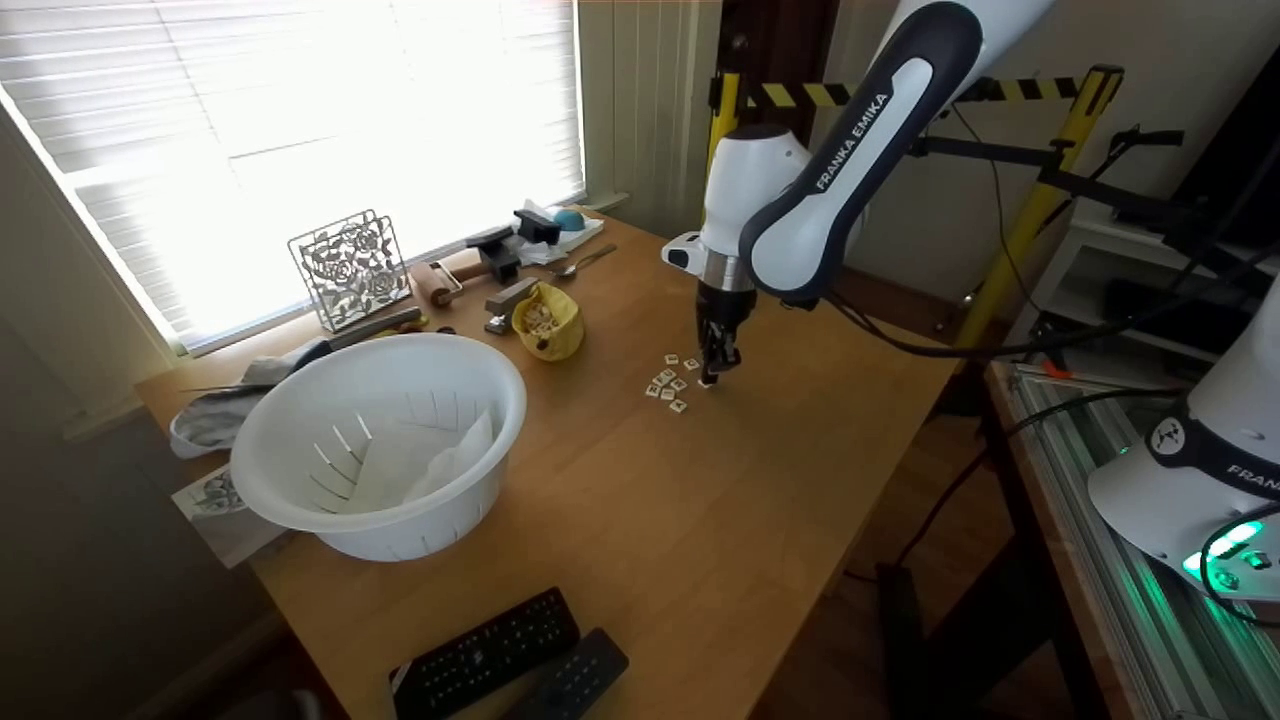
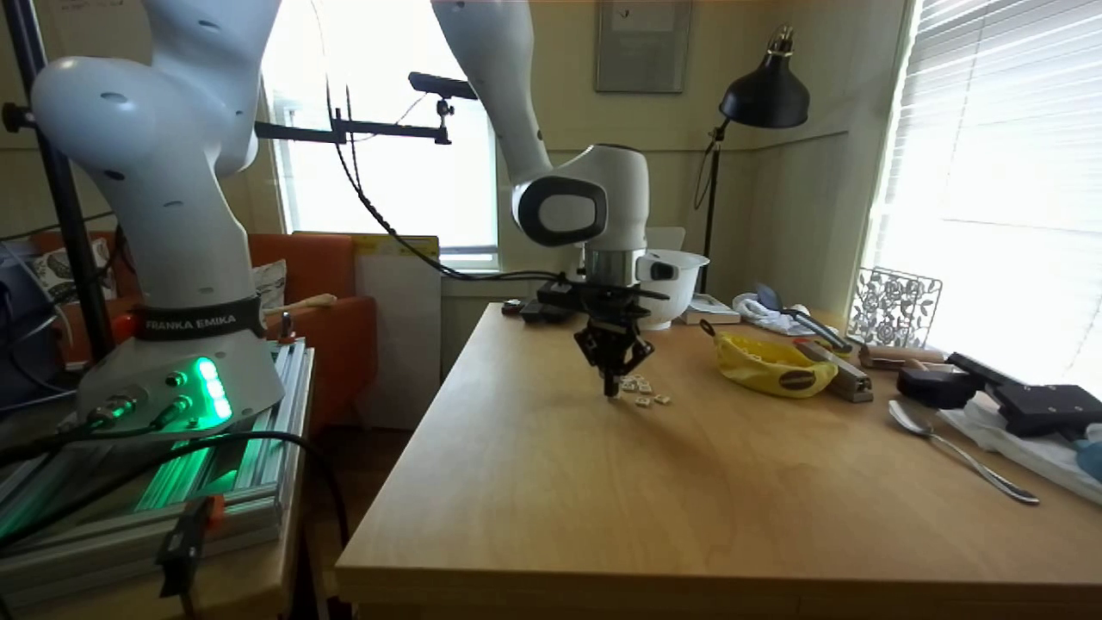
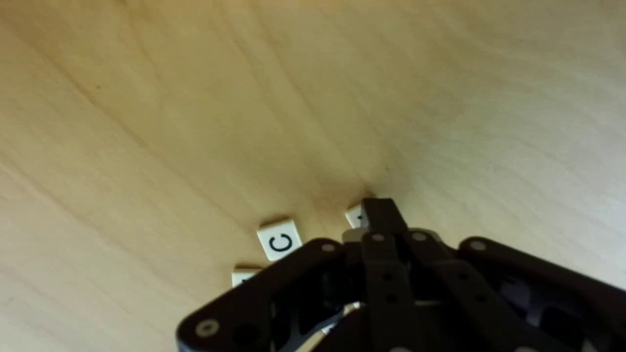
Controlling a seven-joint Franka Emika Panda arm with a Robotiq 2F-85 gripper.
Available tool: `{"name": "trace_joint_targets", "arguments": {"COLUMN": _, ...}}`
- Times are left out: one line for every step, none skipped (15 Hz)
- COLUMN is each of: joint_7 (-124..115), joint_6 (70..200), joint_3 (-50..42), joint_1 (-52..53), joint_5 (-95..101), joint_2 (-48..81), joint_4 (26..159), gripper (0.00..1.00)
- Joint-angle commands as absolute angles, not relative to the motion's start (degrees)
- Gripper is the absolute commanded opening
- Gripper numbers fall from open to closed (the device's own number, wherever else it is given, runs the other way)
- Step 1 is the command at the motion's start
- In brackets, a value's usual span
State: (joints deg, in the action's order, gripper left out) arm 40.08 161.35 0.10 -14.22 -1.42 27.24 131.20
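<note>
Partly hidden, unreadable: letter tile [image 3: 355, 215] behind end effector [image 3: 389, 217].

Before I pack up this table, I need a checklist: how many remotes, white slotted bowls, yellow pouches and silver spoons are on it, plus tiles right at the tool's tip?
Black remotes: 2
White slotted bowl: 1
Yellow pouch: 1
Silver spoon: 1
Tile at the tip of the tool, partly hidden: 1
Total: 6

The white arm [image 1: 850, 170] marked FRANKA EMIKA has black trim [image 1: 950, 35], black cables [image 1: 960, 352] and a black claw [image 2: 611, 387].
</note>
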Motion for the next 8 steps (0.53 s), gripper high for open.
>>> {"name": "trace_joint_targets", "arguments": {"joint_7": 31.4, "joint_6": 162.2, "joint_3": -1.0, "joint_1": -13.1, "joint_5": -0.5, "joint_2": 28.8, "joint_4": 131.1, "gripper": 0.00}}
{"name": "trace_joint_targets", "arguments": {"joint_7": 29.0, "joint_6": 162.7, "joint_3": -1.2, "joint_1": -12.9, "joint_5": -0.5, "joint_2": 28.9, "joint_4": 131.0, "gripper": 0.00}}
{"name": "trace_joint_targets", "arguments": {"joint_7": 26.8, "joint_6": 163.1, "joint_3": -1.3, "joint_1": -12.9, "joint_5": -0.3, "joint_2": 28.9, "joint_4": 130.9, "gripper": 0.00}}
{"name": "trace_joint_targets", "arguments": {"joint_7": 24.1, "joint_6": 163.6, "joint_3": -1.7, "joint_1": -12.6, "joint_5": -0.1, "joint_2": 29.1, "joint_4": 130.8, "gripper": 0.00}}
{"name": "trace_joint_targets", "arguments": {"joint_7": 21.4, "joint_6": 164.0, "joint_3": -2.3, "joint_1": -12.0, "joint_5": 0.0, "joint_2": 29.2, "joint_4": 130.7, "gripper": 0.00}}
{"name": "trace_joint_targets", "arguments": {"joint_7": 18.7, "joint_6": 164.4, "joint_3": -3.1, "joint_1": -11.3, "joint_5": 0.1, "joint_2": 29.4, "joint_4": 130.5, "gripper": 0.00}}
{"name": "trace_joint_targets", "arguments": {"joint_7": 16.1, "joint_6": 164.6, "joint_3": -3.9, "joint_1": -10.4, "joint_5": 0.2, "joint_2": 29.5, "joint_4": 130.3, "gripper": 0.00}}
{"name": "trace_joint_targets", "arguments": {"joint_7": 13.2, "joint_6": 164.7, "joint_3": -5.1, "joint_1": -9.2, "joint_5": 0.5, "joint_2": 29.7, "joint_4": 130.2, "gripper": 0.00}}
